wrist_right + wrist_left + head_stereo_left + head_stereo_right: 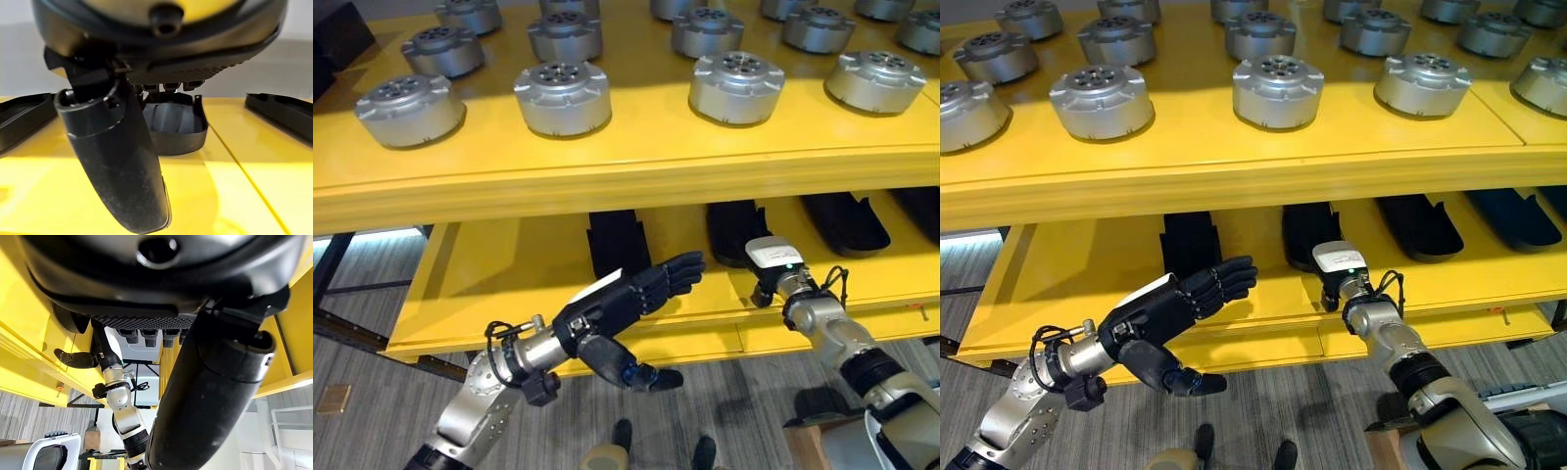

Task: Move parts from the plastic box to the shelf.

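Note:
My right hand (117, 161) reaches into the lower level of the yellow shelf (489, 274). Its fingertips (166, 87) hover above a black moulded part (176, 127) lying flat there, and its thumb stands clear in front. In the left eye view the same part (729, 225) lies just beyond the right hand (756, 284). My left hand (607, 313) hovers in front of the lower shelf's edge, open and holding nothing, fingers stretched towards the shelf.
More black parts (617, 240) (847, 220) lie in a row along the lower level. Several round silver parts (736, 86) stand on the upper level. A pale container (901, 441) shows at the lower right by my right arm.

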`<state>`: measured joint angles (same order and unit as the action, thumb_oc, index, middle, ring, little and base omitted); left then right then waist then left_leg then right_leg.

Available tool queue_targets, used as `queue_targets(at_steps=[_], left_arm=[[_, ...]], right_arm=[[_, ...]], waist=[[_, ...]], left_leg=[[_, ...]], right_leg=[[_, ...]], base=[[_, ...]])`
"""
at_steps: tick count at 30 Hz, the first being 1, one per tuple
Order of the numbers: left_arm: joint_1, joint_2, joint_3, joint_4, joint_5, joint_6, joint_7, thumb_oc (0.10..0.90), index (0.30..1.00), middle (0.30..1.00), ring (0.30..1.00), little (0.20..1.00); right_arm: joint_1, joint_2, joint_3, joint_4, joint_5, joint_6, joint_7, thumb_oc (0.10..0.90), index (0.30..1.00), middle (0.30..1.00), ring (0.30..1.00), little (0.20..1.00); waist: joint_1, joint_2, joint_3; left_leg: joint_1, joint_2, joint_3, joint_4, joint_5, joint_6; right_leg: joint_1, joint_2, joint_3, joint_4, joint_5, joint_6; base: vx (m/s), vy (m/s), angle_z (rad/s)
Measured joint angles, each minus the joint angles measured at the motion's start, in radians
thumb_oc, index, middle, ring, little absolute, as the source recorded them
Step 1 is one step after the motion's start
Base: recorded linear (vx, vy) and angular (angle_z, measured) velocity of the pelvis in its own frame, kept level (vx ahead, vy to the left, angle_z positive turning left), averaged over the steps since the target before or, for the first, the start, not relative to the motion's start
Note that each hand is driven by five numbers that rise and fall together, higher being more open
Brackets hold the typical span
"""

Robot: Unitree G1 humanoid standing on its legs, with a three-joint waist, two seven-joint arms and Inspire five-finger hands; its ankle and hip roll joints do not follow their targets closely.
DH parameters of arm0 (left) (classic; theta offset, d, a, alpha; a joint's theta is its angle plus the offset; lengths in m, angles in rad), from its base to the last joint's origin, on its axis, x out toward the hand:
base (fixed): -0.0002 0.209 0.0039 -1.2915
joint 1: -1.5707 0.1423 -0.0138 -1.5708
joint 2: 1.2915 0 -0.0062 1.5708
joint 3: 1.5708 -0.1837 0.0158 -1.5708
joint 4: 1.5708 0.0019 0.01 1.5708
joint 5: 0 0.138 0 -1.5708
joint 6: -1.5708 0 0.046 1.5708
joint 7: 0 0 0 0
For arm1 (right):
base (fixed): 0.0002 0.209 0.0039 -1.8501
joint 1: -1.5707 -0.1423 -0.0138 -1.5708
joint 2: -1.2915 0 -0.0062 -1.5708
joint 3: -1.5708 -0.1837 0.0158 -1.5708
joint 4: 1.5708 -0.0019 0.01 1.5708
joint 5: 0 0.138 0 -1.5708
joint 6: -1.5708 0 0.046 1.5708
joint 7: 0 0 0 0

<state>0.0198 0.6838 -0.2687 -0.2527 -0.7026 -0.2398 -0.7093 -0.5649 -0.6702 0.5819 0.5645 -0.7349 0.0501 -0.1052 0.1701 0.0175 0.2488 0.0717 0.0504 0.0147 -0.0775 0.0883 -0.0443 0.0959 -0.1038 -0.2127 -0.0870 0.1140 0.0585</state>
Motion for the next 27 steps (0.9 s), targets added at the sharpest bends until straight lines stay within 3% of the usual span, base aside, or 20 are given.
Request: queue_targets(at_steps=[11, 27], left_arm=[[-0.001, 0.000, 0.000, 0.000, 0.000, 0.001, -0.026, 0.900, 1.000, 1.000, 1.000, 1.000], [-0.001, 0.000, 0.000, 0.000, 0.000, 0.002, -0.045, 0.900, 1.000, 1.000, 1.000, 1.000]], right_arm=[[-0.034, 0.011, 0.047, 0.085, -0.170, 0.066, 0.043, 0.900, 1.000, 1.000, 1.000, 1.000], [-0.067, 0.009, 0.095, 0.109, -0.209, 0.069, 0.086, 0.900, 1.000, 1.000, 1.000, 1.000]], waist=[[0.015, 0.001, -0.001], [0.025, 0.001, -0.001]], left_leg=[[0.001, 0.000, -0.021, 0.002, 0.004, -0.003], [0.001, -0.001, -0.024, 0.002, 0.004, -0.003]], right_leg=[[0.012, 0.000, -0.020, 0.000, -0.004, -0.002], [0.014, 0.000, -0.025, 0.000, -0.004, -0.002]], base=[[0.01, 0.000, 0.05], [0.00, 0.000, 0.00]])
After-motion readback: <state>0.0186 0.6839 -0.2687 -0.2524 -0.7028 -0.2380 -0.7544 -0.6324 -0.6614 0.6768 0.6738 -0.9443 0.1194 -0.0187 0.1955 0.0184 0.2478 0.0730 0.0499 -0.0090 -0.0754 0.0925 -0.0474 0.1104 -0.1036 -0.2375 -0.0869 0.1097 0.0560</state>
